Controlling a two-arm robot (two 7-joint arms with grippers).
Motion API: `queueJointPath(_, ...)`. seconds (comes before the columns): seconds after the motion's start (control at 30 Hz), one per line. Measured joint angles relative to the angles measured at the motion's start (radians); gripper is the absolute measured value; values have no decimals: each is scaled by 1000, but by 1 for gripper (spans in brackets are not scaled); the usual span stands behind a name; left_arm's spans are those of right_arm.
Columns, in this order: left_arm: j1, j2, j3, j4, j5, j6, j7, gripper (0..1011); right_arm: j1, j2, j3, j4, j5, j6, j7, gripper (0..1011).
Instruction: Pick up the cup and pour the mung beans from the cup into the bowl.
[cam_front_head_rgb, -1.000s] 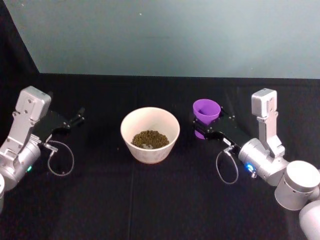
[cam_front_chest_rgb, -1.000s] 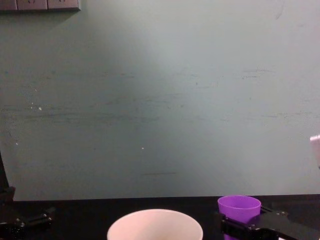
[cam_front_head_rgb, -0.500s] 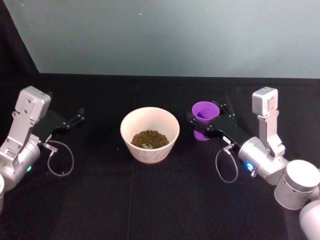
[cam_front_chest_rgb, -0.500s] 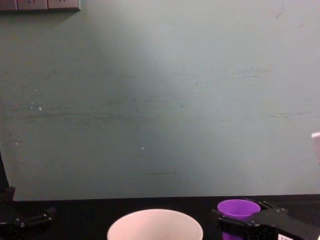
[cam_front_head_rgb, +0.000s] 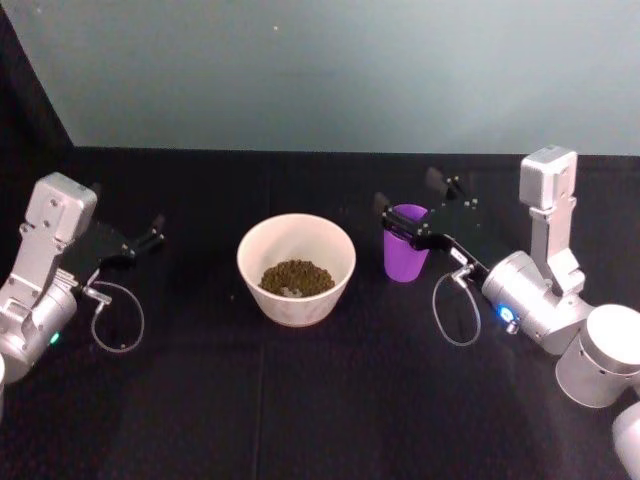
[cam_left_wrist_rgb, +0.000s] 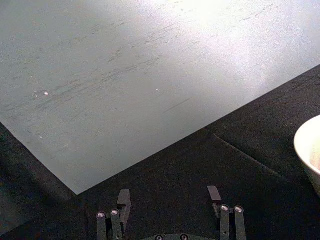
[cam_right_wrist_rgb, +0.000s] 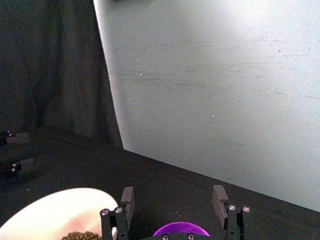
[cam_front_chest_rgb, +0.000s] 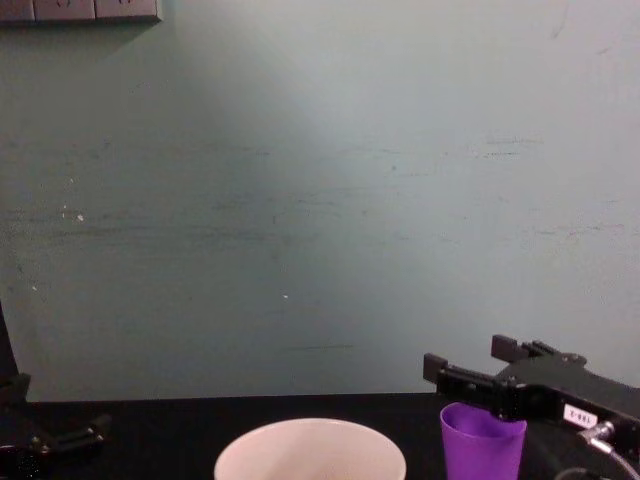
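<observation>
The purple cup (cam_front_head_rgb: 405, 256) stands upright on the black table, just right of the white bowl (cam_front_head_rgb: 296, 306). A heap of mung beans (cam_front_head_rgb: 297, 276) lies in the bowl's bottom. My right gripper (cam_front_head_rgb: 403, 187) hangs open just above the cup's rim, its fingers apart and off the cup. The chest view has the same gripper (cam_front_chest_rgb: 466, 358) over the cup (cam_front_chest_rgb: 482, 442), with the bowl (cam_front_chest_rgb: 310, 450) to the left. In the right wrist view the gripper (cam_right_wrist_rgb: 173, 194) straddles the cup's rim (cam_right_wrist_rgb: 181, 230). My left gripper (cam_front_head_rgb: 155, 230) rests open at the left, well away from the bowl.
A black cloth (cam_front_head_rgb: 300, 400) covers the table, and a pale green wall (cam_front_head_rgb: 330, 70) rises behind it. The left wrist view has the left gripper (cam_left_wrist_rgb: 169, 196) over bare cloth, with the bowl's edge (cam_left_wrist_rgb: 309, 150) at one side.
The right gripper brought the tilted cup down and set it upright on the table. It then opened and rose above the rim. The left arm stayed put.
</observation>
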Motion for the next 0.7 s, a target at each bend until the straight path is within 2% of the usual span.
queueJointPath(0.17,0,0,0,0,0,0,0,1000,-7,6,2,-35,0,28,-14,1003)
queueJointPath(0.3,0,0,0,0,0,0,0,1000,-11,16,15,-63,0,61,-46,1003)
queueJointPath(0.53,0,0,0,0,0,0,0,1000,-7,40,43,-102,-48,119,-121,1003)
queueJointPath(0.63,0,0,0,0,0,0,0,1000,0,51,58,-106,-87,140,-161,1003)
queueJointPath(0.67,0,0,0,0,0,0,0,1000,0,51,58,-106,-87,140,-161,1003)
queueJointPath(0.7,0,0,0,0,0,0,0,1000,2,53,61,-105,-110,141,-179,1003)
